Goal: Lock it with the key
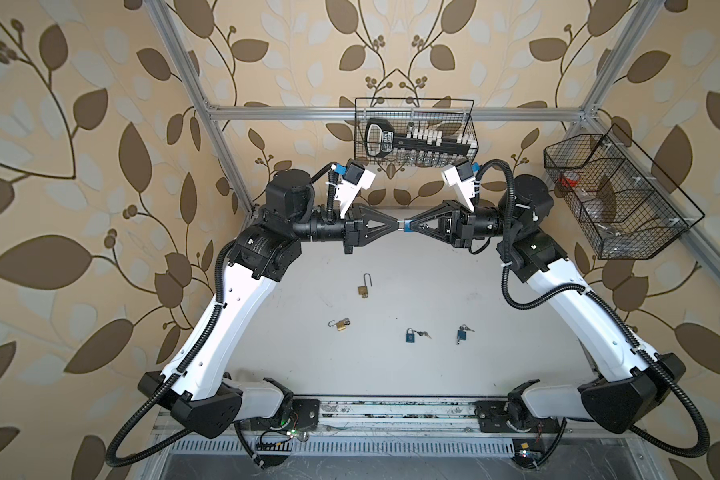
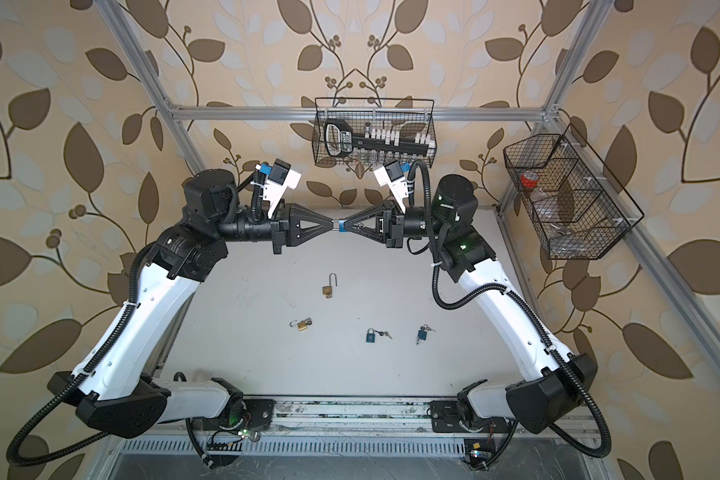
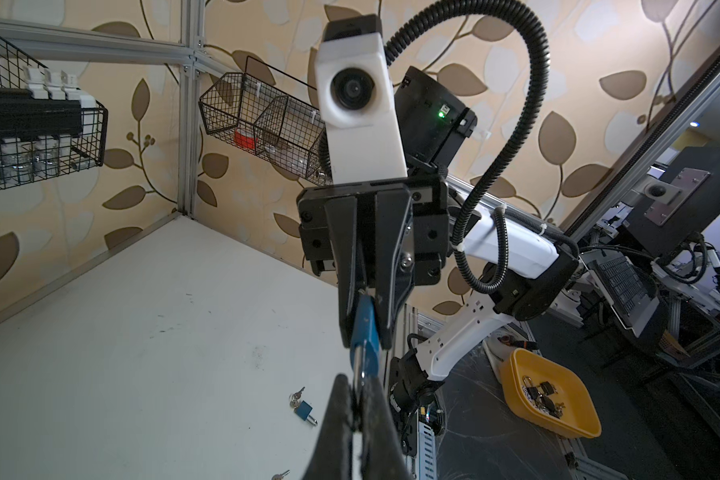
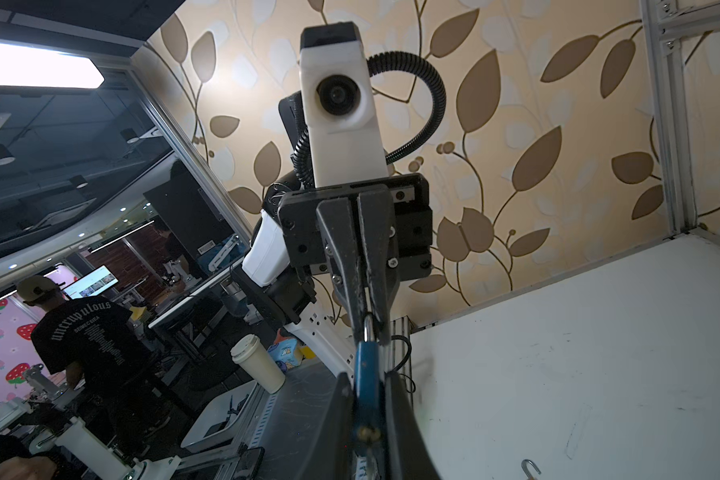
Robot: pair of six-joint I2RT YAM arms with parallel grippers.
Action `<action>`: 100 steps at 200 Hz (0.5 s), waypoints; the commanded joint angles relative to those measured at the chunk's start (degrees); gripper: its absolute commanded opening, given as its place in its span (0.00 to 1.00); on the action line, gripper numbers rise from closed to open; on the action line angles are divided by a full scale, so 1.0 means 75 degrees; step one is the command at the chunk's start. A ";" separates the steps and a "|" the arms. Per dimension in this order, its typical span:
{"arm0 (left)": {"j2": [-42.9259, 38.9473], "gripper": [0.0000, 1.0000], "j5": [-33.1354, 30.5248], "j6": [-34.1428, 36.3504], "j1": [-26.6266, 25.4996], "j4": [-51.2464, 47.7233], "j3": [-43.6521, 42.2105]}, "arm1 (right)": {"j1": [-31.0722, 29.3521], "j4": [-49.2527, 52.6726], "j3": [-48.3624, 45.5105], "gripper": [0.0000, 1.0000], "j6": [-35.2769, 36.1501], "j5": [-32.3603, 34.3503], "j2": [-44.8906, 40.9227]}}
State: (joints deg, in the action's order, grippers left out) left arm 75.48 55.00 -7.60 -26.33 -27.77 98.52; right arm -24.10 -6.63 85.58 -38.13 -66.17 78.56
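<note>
**Both grippers clamping one blue padlock in mid-air**

The left gripper (image 3: 356,395) and the right gripper (image 4: 367,384) are meeting tip to tip above the back part of the white table (image 1: 308,365), with both arms reaching inward at about the same height. Between them the blue padlock (image 3: 364,332) is hanging clear of the table. The right gripper's jaws are pressing in on the padlock's blue body, which is sitting edge-on between the black fingers (image 4: 342,415). The left gripper's jaws are pinching tight on the silver shackle (image 4: 368,328), with no gap showing beside it. In both top views only a short stretch of silver and blue is showing between the two tips.

In the right wrist view a small brass spot is showing at the body's end, deep inside the right gripper. Whether a key is sitting there cannot be told, nor whether the shackle is pushed home.

Four more locks are lying on the table nearer the front. The open brass padlock (image 1: 364,287) is pointing its raised shackle toward the grippers. The second brass padlock (image 1: 341,325) is lying to its left with keys touching it. The middle blue padlock (image 1: 410,336) and the right-hand blue padlock (image 1: 460,334) are lying apart, each with keys just beside it
</note>
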 commanded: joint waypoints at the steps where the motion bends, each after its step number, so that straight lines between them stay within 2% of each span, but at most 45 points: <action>1: 0.0035 0.00 0.0109 0.0157 -0.0220 -0.0084 0.0219 | -0.0116 -0.0296 0.0249 0.00 -0.0046 -0.0031 0.0102; 18: 0.0110 0.00 0.0079 0.0121 -0.0415 -0.0059 0.0188 | -0.0303 -0.0135 0.0372 0.00 0.0216 0.0071 0.0179; 44: 0.0287 0.00 0.0061 -0.0066 -0.0829 0.0198 0.0092 | -0.0673 0.0749 0.0658 0.00 0.1146 0.0434 0.0350; 60: 0.0352 0.00 0.0095 -0.0307 -0.1012 0.0526 -0.0030 | -0.0716 0.0798 0.0555 0.00 0.1309 0.0615 0.0376; 100: 0.0216 0.00 0.0061 -0.0590 -0.1064 0.0960 -0.0245 | -0.0712 0.1363 0.0439 0.00 0.2187 0.0731 0.0248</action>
State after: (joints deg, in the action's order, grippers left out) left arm 75.05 51.48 -10.31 -29.28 -26.41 98.15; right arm -25.76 0.08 88.73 -27.90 -64.66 79.00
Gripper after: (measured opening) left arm 0.049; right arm 0.111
